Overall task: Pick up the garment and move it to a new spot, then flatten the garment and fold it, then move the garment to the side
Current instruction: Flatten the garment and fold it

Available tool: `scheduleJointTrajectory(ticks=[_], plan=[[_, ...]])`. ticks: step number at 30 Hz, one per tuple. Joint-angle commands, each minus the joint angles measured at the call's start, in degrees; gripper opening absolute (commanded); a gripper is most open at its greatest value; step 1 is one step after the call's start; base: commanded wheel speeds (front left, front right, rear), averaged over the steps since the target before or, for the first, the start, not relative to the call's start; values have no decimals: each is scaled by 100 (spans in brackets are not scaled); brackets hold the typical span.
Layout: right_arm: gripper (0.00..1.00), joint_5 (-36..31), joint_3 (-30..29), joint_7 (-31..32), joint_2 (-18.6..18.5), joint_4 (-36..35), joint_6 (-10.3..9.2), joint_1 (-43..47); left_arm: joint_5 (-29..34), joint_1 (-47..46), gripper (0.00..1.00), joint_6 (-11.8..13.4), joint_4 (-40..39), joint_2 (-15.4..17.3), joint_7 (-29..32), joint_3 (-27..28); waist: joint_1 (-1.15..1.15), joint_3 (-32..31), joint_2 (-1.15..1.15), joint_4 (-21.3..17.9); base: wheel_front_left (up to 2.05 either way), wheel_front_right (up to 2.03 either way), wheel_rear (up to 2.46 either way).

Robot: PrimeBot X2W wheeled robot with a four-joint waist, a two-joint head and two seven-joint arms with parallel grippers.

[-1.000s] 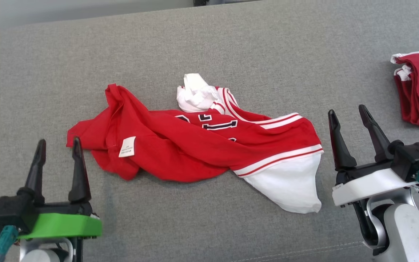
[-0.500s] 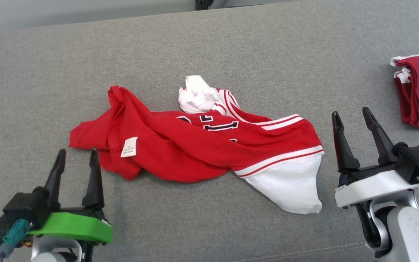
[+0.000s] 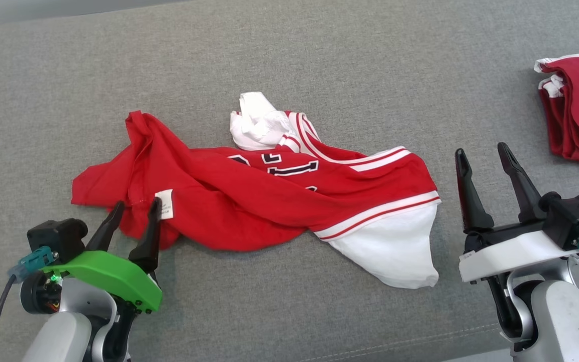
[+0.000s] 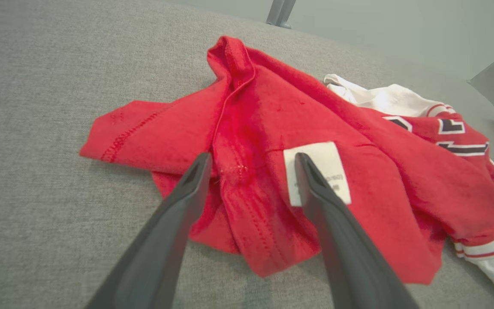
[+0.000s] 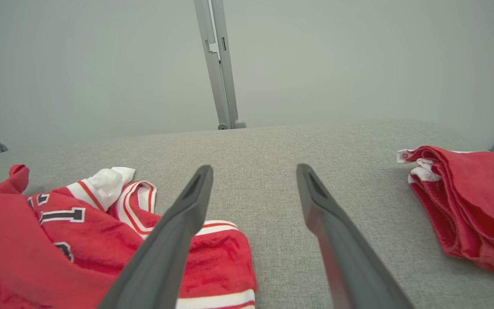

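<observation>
Left jaws agape over garment [image 3: 229, 211] edge, right jaws alongside

Jaws wide on both sides.
The left gripper [image 3: 138, 202] tilts forward at lower left; the right gripper [image 3: 480, 148] points up at lower right.

We make out dark white-edged numerals [image 3: 294, 168] on the red garment [image 3: 229, 216], half hidden in folds, perhaps 11, tag [image 3: 164, 203] print too small for us
</observation>
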Motion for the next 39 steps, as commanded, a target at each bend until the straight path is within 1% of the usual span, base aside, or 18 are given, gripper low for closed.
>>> scheduleJointTrajectory(ticks=[1, 11, 12, 13, 14, 17, 28, 33, 35, 39], plan=[[100, 12, -19, -21, 15, 15, -3, -3, -101, -71, 100, -35, 42, -22, 18, 14, 0, 58, 0, -54, 0, 0, 0], [100, -24, -54, -64, 38, 44, -3, -54, -189, -119, 100, -124, 330, -74, -62, -4, 0, 146, 0, -47, 0, 0, 0], [100, -32, -55, -60, 38, 44, -3, -64, -195, -121, 76, -147, 321, -75, -60, -17, 0, 144, 0, -39, 0, 0, 0], [100, -38, -56, -57, 38, 42, -3, -70, -220, -114, 36, -178, 308, -85, -75, -23, 0, 144, 0, -32, 0, 0, 0], [100, -44, -58, -56, 36, 39, -3, -73, -223, -110, 0, -194, 301, -87, -88, -26, 0, 143, 0, -24, 0, 0, 0], [100, -44, -56, -49, 26, 41, -3, -70, -216, -83, 0, -205, 279, -64, -115, -29, 0, 138, 0, -5, 0, 0, 0], [100, -38, -91, -38, 8, 68, -3, -16, -130, 101, 0, -79, -117, 101, -263, 88, 0, 81, 0, 42, 0, 0, 0], [100, -39, -129, 55, 8, 110, -3, 338, -32, 256, 0, 74, -492, 181, -210, 72, 0, 24, 0, 92, 0, 0, 0], [100, -28, -96, 88, 18, 131, -3, 435, -23, 285, 0, 90, -545, 195, -206, 67, 0, 23, 0, 100, 0, 0, 0], [100, 97, 99, 176, 88, 294, -3, 867, 10, 387, 0, 172, -718, 172, -179, 29, 0, 28, 0, 126, 0, 0, 0]])
